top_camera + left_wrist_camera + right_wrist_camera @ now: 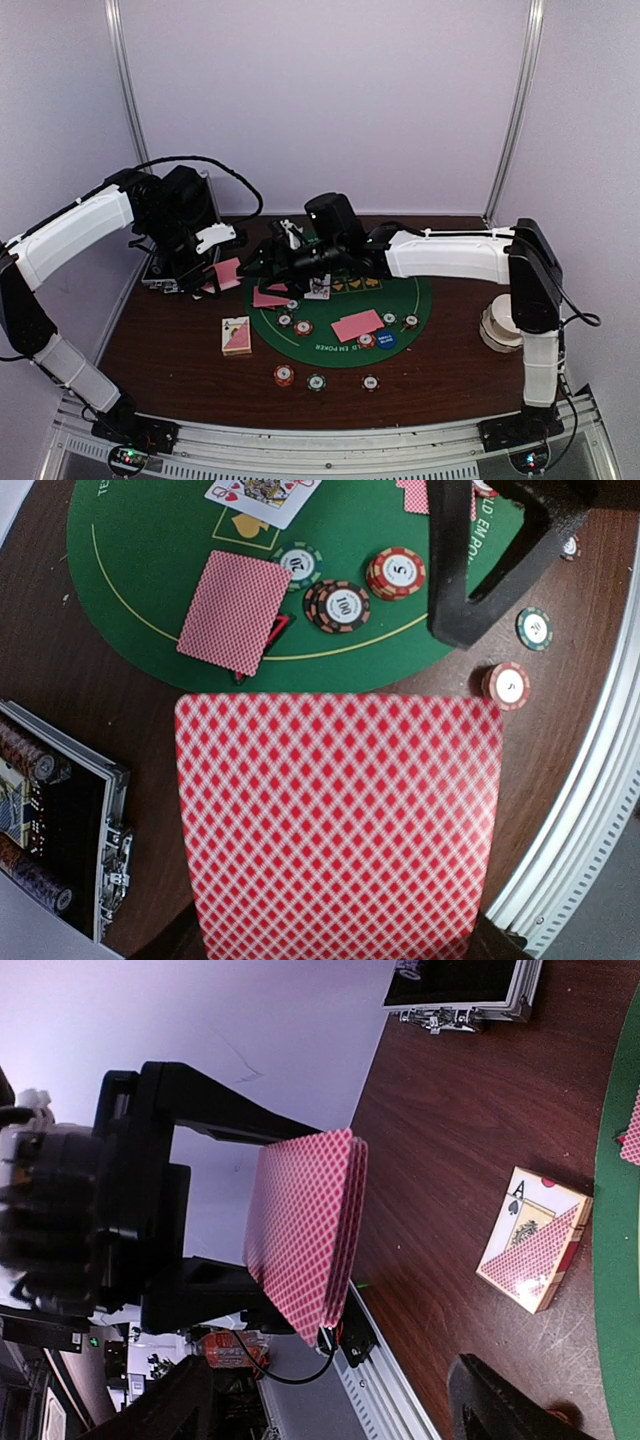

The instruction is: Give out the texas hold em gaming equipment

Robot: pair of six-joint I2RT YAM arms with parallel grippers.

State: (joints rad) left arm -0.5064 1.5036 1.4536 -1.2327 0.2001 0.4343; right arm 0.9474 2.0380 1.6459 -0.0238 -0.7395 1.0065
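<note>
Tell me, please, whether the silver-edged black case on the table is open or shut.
Open. In the left wrist view the case shows its inside uncovered, with rows of chips lying in it.

The held stack of cards (340, 820) shows backs in a red-and-white diamond lattice. The round mat (150, 580) is green, ringed by a fine yellow line, with white lettering. On it, the red chip (395, 572) carries white stripes, the black chip (343, 605) orange ones and the green chip (298, 565) white ones. The marker disc (386, 339) is blue. The desk (170, 350) is dark brown wood. The case (70, 820) is black, edged in silver.
</note>
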